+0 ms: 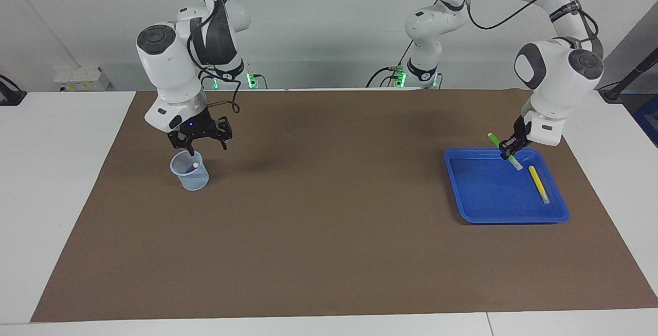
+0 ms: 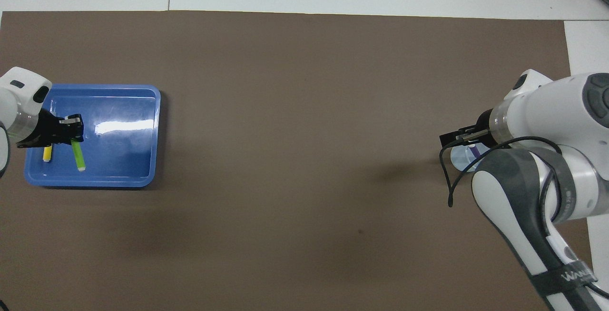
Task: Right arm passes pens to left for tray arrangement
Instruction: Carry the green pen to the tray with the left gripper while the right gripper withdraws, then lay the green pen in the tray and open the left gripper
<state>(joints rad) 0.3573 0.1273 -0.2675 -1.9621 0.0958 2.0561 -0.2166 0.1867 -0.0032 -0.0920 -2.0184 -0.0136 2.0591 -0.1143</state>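
The blue tray (image 1: 483, 212) holds a yellow pen (image 1: 538, 184), the left gripper (image 1: 510, 149) is closed around a green pen (image 1: 496, 142) above it, and the right gripper (image 1: 200, 141), fingers spread and empty, hangs over the cup (image 1: 191, 174) with a purple pen (image 1: 191, 168).

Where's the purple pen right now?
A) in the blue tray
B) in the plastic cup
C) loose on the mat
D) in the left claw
B: the purple pen stands inside the plastic cup, under the right claw; the blue tray holds only the yellow pen.
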